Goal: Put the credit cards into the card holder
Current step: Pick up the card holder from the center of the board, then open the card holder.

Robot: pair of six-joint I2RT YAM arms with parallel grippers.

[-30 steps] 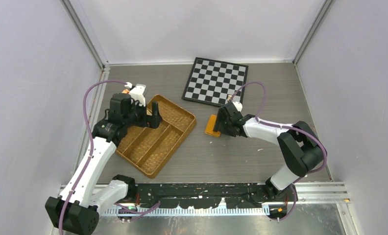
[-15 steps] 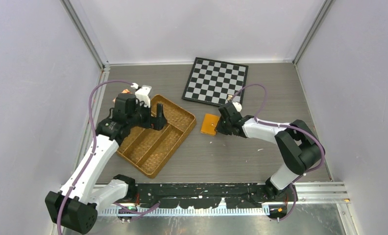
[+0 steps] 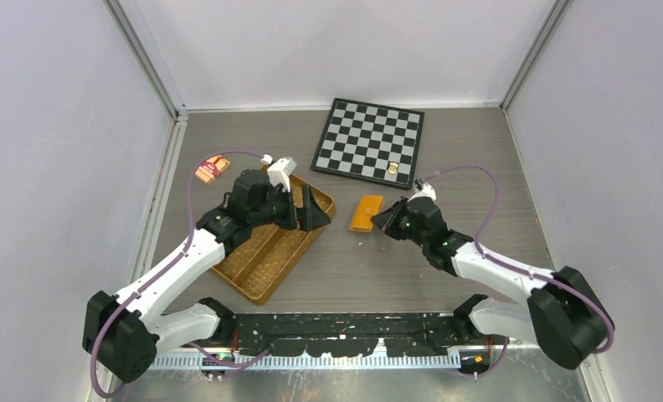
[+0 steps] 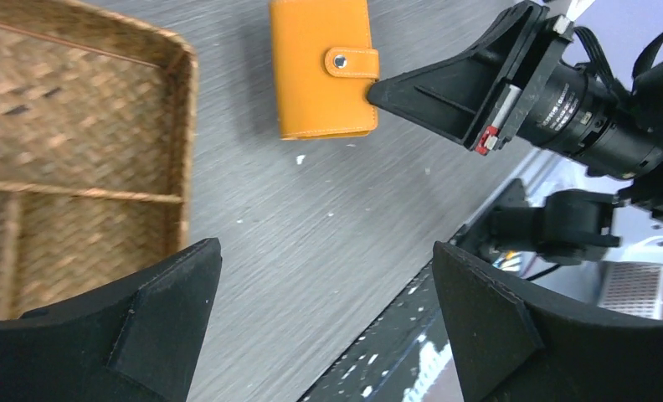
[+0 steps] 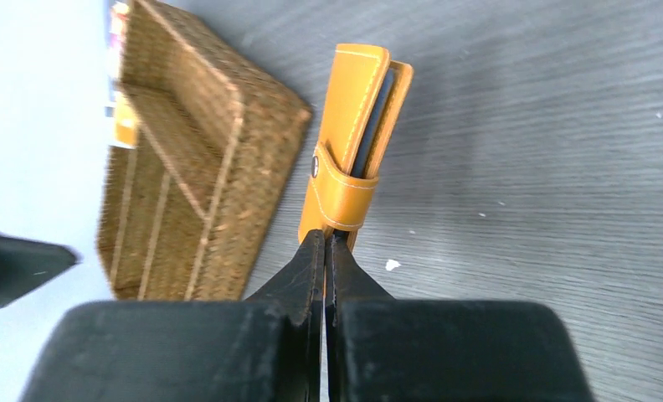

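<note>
Black mounting rail point(image 3: 353, 325) runs along the near edge of the table point(image 3: 370, 272), a grey wood-grain top flecked with small white scuffs. Just beyond it lies a brown woven tray point(image 4: 183, 142), set at a slant, with dividers splitting it into long compartments. The left gripper point(image 4: 324, 251) hangs over the tray's far right corner with its two black fingers spread as wide as they go and nothing between them. To the right of the tray, held up off the table in the right gripper's fingers, is the card holder point(image 3: 366, 212), an orange leather-like wallet, folded shut, its strap fastened by a small metal snap point(image 4: 339, 60). In the overhead view its long axis runs away from the arms and leans to the right, so one short end points near-left and the other far-right toward the chessboard point(image 3: 368, 138). The strap wraps the long edge that faces the right arm. The right gripper point(image 5: 325, 239) comes in low from that side with its fingers pressed together, their tips pinching the holder's edge right at the strap. From the right wrist a dark strip shows between the holder's two orange leaves. Farther back a small pale piece point(image 3: 393, 168) sits on the chessboard's near edge, and a red-and-tan packet point(image 3: 212, 168) lies far left. Pale lilac-grey walls point(image 3: 336, 50) with metal corner posts close in the space.
</note>
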